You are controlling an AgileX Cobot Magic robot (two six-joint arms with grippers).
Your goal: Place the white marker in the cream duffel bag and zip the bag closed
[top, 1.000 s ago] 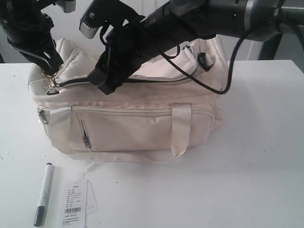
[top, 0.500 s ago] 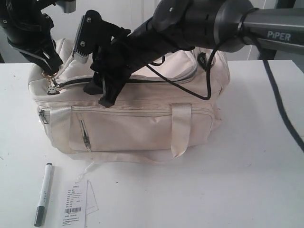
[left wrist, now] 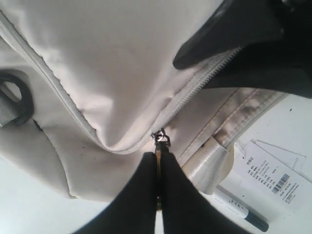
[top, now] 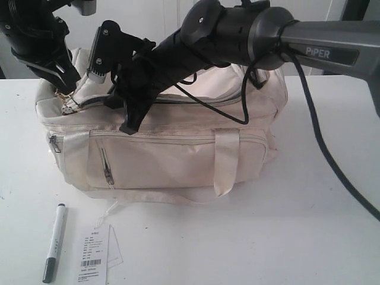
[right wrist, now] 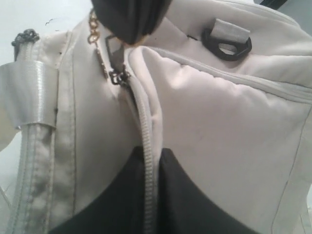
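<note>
The cream duffel bag (top: 178,157) stands mid-table. The white marker (top: 54,242) lies on the table in front of its left end, outside the bag, and shows in the left wrist view as the marker (left wrist: 241,212). At the bag's left end my left gripper (top: 64,94) is shut on the top zipper's metal pull (left wrist: 160,139); its fingers (left wrist: 141,190) pinch the tab. My right gripper (top: 127,122) reaches across to the left half of the bag's top. It is closing on the zipper edge (right wrist: 147,141), with the teeth running between its fingers (right wrist: 122,195).
A white barcode paper tag (top: 95,254) lies beside the marker near the table's front edge. A strap handle (top: 225,160) hangs down the bag's front. A dark strap ring (right wrist: 226,44) sits on the bag's end. White table (top: 320,208) stretches right of the bag.
My right gripper has nearly closed on the bag's zipper edge, and its arm has shifted a little left and down. The left gripper, marker and tag have not moved.
</note>
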